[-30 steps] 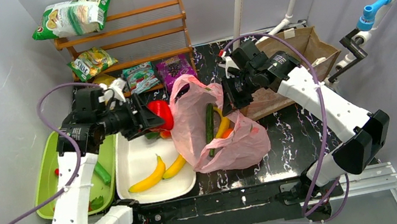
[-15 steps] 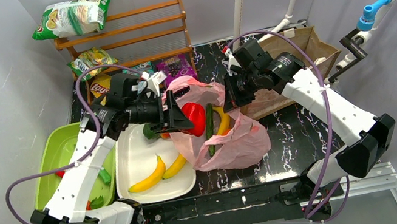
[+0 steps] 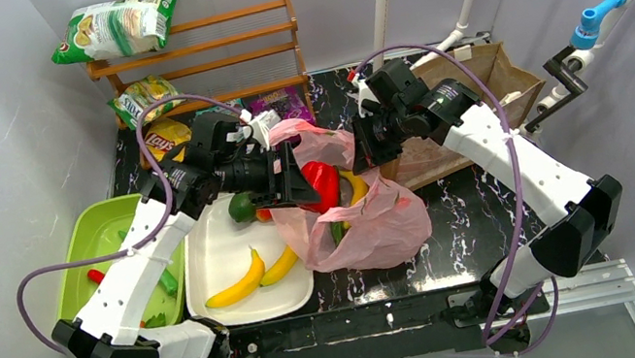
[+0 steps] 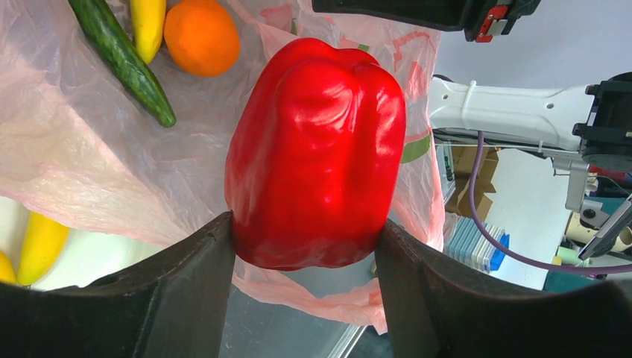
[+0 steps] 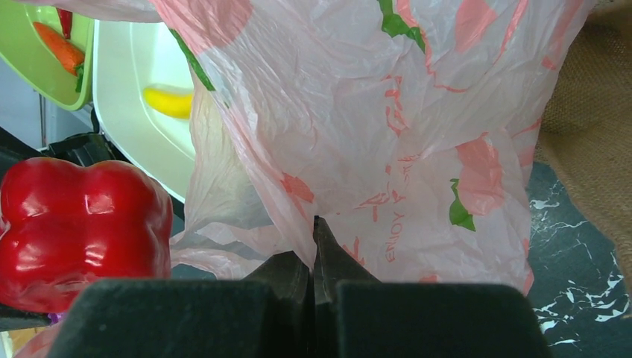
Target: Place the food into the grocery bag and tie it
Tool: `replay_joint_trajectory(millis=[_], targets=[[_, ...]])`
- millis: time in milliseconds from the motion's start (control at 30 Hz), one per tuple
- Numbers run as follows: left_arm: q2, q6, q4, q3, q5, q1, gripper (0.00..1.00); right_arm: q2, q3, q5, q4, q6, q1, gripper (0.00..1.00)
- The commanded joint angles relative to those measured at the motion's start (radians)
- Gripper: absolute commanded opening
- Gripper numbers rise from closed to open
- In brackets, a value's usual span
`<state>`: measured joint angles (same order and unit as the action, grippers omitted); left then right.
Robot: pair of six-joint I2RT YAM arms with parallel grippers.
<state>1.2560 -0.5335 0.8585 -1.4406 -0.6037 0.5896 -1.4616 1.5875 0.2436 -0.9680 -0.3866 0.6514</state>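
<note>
Left end effector (image 4: 305, 242) is clamping a red bell pepper (image 4: 317, 149) between its dark fingers (image 4: 197, 287), which are pressing on the pepper's lower sides. In the overhead view the arm is stretching across a white tray (image 3: 213, 251) that is sitting just left of the grocery bag (image 3: 386, 226); two yellow bananas (image 3: 239, 286) are lying in that tray. The pepper is hanging at the left side of the bag's open mouth, with pink film behind it. Inside the bag, a cucumber (image 4: 123, 56), a third banana (image 4: 147, 22) and an orange (image 4: 201, 36) are lying close together, the orange touching the banana. The bag itself is slumping on the dark marbled worktop (image 3: 467, 212). At the bag's far right edge, the right end effector (image 5: 317, 246) is pinching a fold of the film, its fingers closed together on the plastic and lifting it. Just right of the bag, a brown burlap bag (image 3: 474, 82) is standing.
</note>
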Motion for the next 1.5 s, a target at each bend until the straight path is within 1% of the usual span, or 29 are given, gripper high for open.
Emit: replay_joint_trajectory(millis=[0, 167, 267, 300, 333, 367, 400, 433, 467, 633, 733, 867, 967, 1067, 1167, 1267, 1400, 1467], targets=[[0.01, -0.003, -0.024, 0.004, 0.002, 0.013, 0.0, 0.013, 0.04, -0.011, 0.002, 0.051, 0.005, 0.01], [0.032, -0.02, -0.045, 0.012, 0.017, 0.028, 0.05, 0.029, 0.025, -0.021, -0.011, 0.083, 0.005, 0.01], [0.04, -0.034, -0.058, 0.019, 0.032, 0.041, 0.11, 0.036, 0.014, -0.023, -0.009, 0.092, 0.004, 0.01], [0.042, -0.038, -0.059, 0.02, 0.036, 0.045, 0.16, 0.037, 0.013, -0.021, -0.008, 0.093, 0.004, 0.01], [0.043, -0.038, -0.059, 0.019, 0.039, 0.051, 0.24, 0.034, 0.013, -0.019, -0.006, 0.094, 0.003, 0.01], [0.045, -0.037, -0.06, 0.018, 0.042, 0.055, 0.43, 0.031, 0.015, -0.017, -0.007, 0.096, 0.003, 0.01], [0.048, -0.039, -0.061, 0.018, 0.043, 0.058, 0.82, 0.028, 0.017, -0.015, -0.007, 0.097, 0.004, 0.01], [0.052, -0.038, -0.062, 0.019, 0.038, 0.06, 0.96, 0.026, 0.019, -0.015, -0.009, 0.097, 0.004, 0.01], [0.057, -0.037, -0.06, 0.019, 0.03, 0.06, 0.98, 0.025, 0.02, -0.015, -0.011, 0.097, 0.003, 0.01], [0.078, -0.031, -0.049, -0.013, 0.036, 0.062, 0.98, 0.036, 0.013, -0.023, -0.007, 0.098, 0.002, 0.01], [0.096, -0.015, 0.009, -0.09, 0.082, 0.062, 0.98, 0.049, 0.003, -0.031, -0.002, 0.097, 0.001, 0.01], [0.128, 0.061, 0.173, -0.271, 0.21, 0.062, 0.98, 0.062, -0.007, -0.035, 0.003, 0.097, -0.002, 0.01], [0.102, 0.132, 0.21, -0.354, 0.324, 0.062, 0.98, 0.061, -0.007, -0.032, 0.005, 0.097, -0.003, 0.01], [0.037, 0.188, 0.166, -0.325, 0.416, 0.062, 0.98, 0.058, -0.008, -0.027, 0.004, 0.096, -0.002, 0.01], [-0.008, 0.259, 0.129, -0.267, 0.462, 0.062, 0.98, 0.055, -0.007, -0.024, 0.003, 0.094, -0.003, 0.01], [-0.01, 0.308, 0.139, -0.256, 0.512, 0.062, 0.98, 0.062, -0.012, -0.026, 0.006, 0.091, -0.002, 0.01], [0.013, 0.363, 0.13, -0.205, 0.57, 0.062, 0.98, 0.07, -0.019, -0.029, 0.008, 0.087, -0.003, 0.01], [0.03, 0.392, 0.115, -0.186, 0.582, 0.062, 0.98, 0.071, -0.02, -0.03, 0.011, 0.086, -0.004, 0.01]])
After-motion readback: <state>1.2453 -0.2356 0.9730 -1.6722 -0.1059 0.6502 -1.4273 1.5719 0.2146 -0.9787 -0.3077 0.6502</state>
